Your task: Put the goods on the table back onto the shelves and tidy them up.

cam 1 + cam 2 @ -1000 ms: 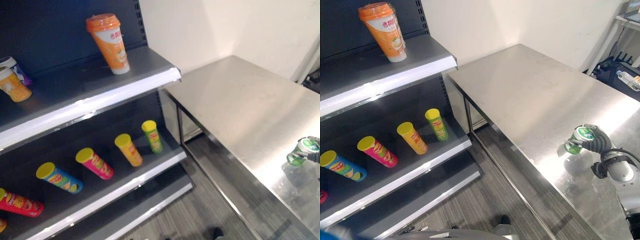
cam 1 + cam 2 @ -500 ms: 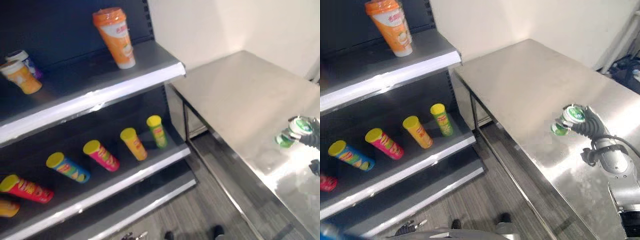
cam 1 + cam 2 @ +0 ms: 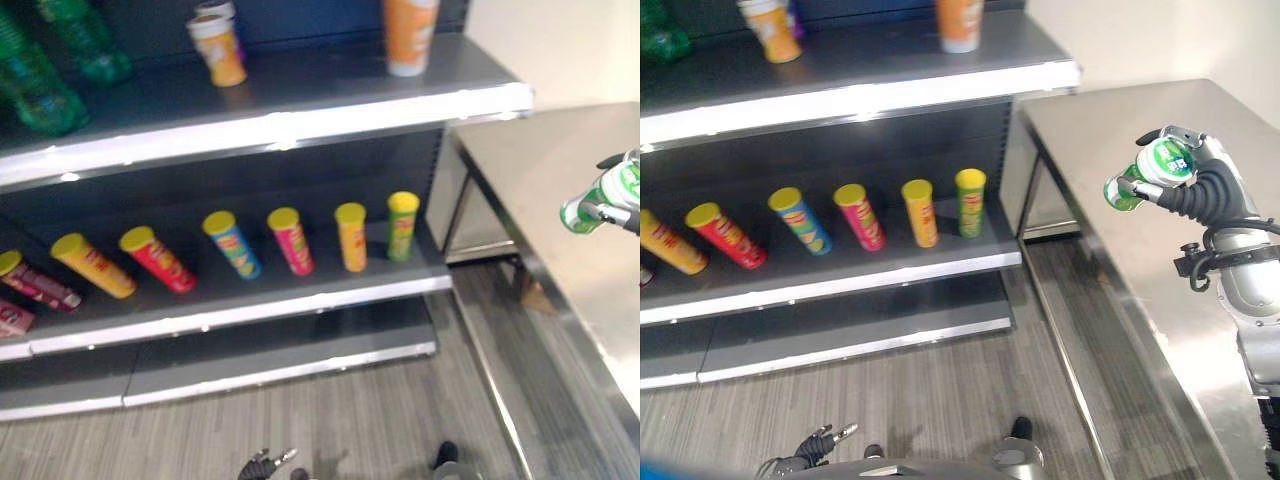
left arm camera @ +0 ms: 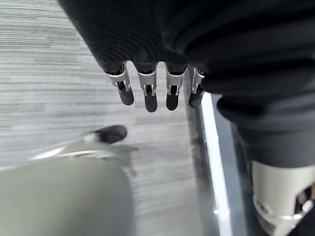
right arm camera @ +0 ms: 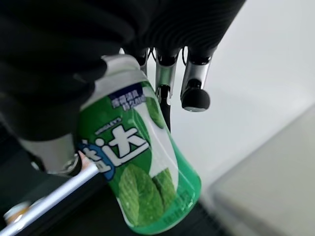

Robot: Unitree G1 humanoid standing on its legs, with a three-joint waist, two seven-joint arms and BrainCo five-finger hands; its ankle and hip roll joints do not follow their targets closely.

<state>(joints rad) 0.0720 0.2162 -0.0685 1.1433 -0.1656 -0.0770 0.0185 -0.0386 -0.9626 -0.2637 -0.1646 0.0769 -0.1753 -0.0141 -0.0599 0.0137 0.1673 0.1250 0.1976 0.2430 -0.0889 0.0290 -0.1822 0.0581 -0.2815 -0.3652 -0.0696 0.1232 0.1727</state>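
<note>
gripping the green bottle (image 5: 142, 172), right hand (image 3: 1195, 185) fingers curl; left hand (image 4: 152, 83) seemingly relaxed.

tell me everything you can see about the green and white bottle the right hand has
The green bottle is a small rounded container, glossy like plastic, with a white upper part and a green lower body printed with mint leaves and a blue patch of lettering. The right hand has its fingers and thumb curled round the bottle's top end. The bottle is tilted, its green base free and pointing toward the shelves. It is held in the air above the steel table, touching nothing but the hand.
</note>
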